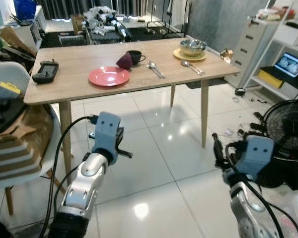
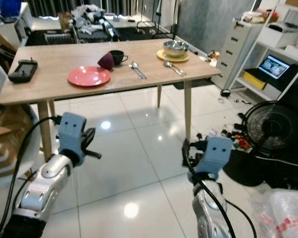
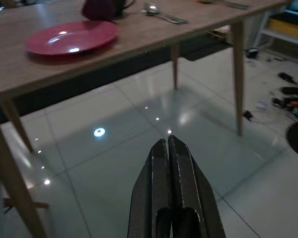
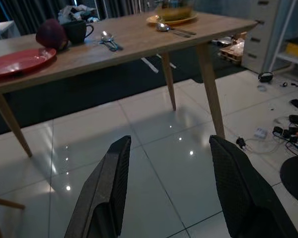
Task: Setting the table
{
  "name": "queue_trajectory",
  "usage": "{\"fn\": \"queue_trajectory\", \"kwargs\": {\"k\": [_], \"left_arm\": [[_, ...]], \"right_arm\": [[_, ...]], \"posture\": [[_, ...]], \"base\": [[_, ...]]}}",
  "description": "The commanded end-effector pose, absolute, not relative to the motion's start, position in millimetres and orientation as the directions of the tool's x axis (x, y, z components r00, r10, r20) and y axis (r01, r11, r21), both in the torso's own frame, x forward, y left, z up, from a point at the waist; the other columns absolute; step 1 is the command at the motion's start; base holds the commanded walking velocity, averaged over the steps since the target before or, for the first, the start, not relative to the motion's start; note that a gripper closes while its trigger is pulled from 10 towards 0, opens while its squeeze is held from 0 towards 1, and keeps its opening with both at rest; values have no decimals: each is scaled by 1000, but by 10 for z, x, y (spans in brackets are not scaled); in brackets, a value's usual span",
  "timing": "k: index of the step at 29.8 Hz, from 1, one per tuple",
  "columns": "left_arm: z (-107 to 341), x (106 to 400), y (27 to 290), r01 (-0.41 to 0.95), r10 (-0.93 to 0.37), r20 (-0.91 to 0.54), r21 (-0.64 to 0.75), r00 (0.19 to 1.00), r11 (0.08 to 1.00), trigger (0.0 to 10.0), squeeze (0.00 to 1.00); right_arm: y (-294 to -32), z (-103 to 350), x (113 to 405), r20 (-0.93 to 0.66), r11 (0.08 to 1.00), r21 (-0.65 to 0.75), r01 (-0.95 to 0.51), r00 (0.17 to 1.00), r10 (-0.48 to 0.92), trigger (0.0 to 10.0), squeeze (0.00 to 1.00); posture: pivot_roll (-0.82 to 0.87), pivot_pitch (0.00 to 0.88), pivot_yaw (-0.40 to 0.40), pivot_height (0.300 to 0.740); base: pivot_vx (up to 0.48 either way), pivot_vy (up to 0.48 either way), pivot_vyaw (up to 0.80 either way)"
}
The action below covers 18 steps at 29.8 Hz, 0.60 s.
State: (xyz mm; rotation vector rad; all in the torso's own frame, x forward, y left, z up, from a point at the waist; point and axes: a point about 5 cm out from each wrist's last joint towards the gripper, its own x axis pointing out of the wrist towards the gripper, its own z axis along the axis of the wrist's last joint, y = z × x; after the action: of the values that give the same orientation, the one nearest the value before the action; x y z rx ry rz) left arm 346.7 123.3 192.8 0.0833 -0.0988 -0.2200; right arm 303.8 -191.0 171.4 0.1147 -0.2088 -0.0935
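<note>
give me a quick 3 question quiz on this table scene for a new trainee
1. True or false: the metal bowl sits on the yellow plate.
2. What lies right behind the red plate on the wooden table?
A) a fork
B) a dark cup beside a maroon bowl lying on its side
C) a glass jug
3. Fill in: the left pincer has its fingers ____, while the right pincer has its fingers ____.

Key
1. True.
2. B: the dark cup stands beside the maroon bowl.
3. shut; open. Both pincers hang over the floor in front of the table, holding nothing.
</note>
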Motion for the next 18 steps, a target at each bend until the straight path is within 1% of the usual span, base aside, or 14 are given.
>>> {"fn": "queue_trajectory", "kwargs": {"k": [1,18], "left_arm": [[1908,3449,1198,224,-232,85,92,969,970,10000,0],[1904,3445,1207,217,-224,85,86,971,972,10000,0]], "right_arm": [[-1963,1679,3017,192,988,121,98,974,-120,10000,0],[-1937,1686,3021,193,990,116,84,976,-105,10000,0]], "posture": [[108,93,73,740],[102,99,67,740]], "base": [[480,0,0],[478,0,0]]}}
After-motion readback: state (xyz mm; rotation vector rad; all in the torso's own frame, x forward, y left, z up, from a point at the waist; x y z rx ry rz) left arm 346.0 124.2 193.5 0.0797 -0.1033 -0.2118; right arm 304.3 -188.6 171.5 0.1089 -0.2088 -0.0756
